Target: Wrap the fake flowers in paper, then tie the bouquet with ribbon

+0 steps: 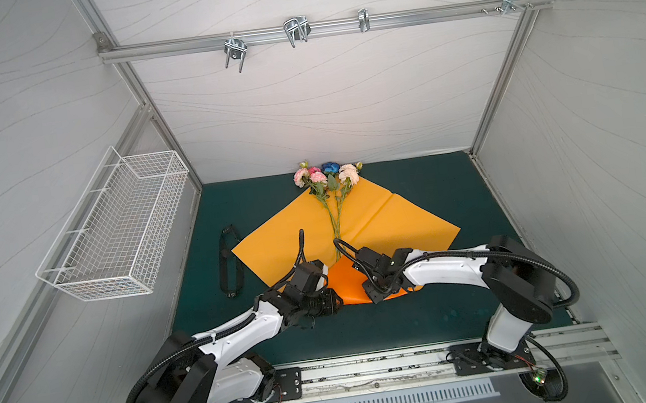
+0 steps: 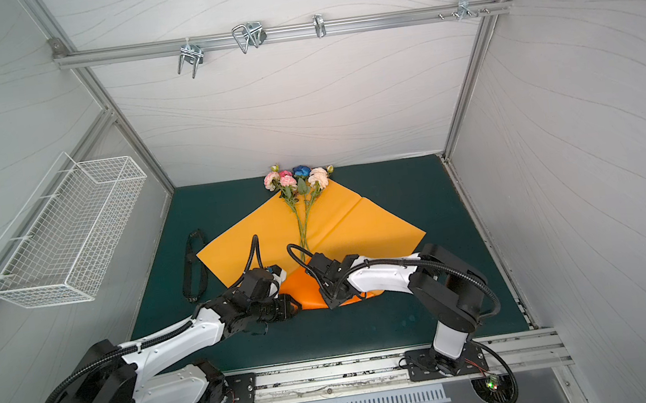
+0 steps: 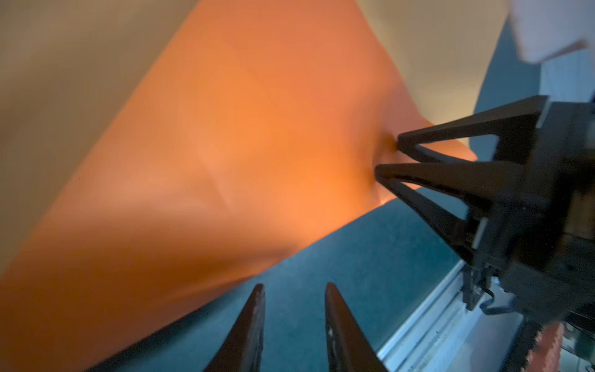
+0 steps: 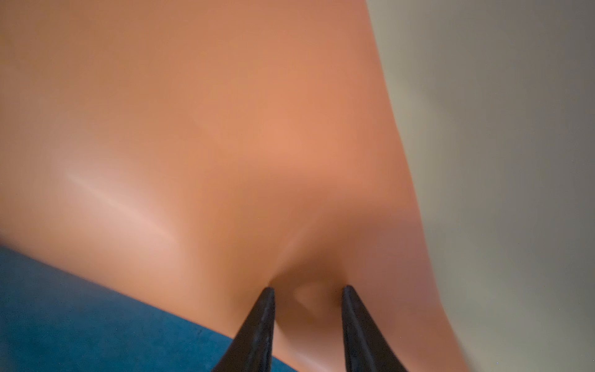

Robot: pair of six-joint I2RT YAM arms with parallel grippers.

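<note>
- Lying on the orange paper sheet point(image 1: 399, 222) point(image 2: 374, 225), the bouquet of fake flowers point(image 1: 331, 183) point(image 2: 302, 186) has its pink, peach and blue blossoms at the sheet's far tip, near the back wall. Its thin green stems run down the middle of the sheet toward the arms.
- No gripper touches the bouquet, and nothing is tied around the stems.
- The sheet's near corner is raised off the green mat point(image 1: 431, 314) and looks a deeper orange in both top views.
- The right gripper point(image 3: 388, 156) point(image 4: 307, 290) pinches that raised edge. The paper puckers between its two dark fingers point(image 4: 265, 309).
- The left gripper point(image 3: 294, 286) point(image 1: 337, 299) sits just beside the same corner, low over the mat. Its fingers point(image 3: 254, 309) stand apart with only mat showing between them, so it holds nothing.
- A black ribbon point(image 1: 228, 264) point(image 2: 193, 264) lies on the mat to the left of the sheet, apart from it.
- Farther out, a white wire basket point(image 1: 115, 232) hangs on the left wall, and a metal rail point(image 1: 436, 13) with hooks crosses the back wall.
</note>
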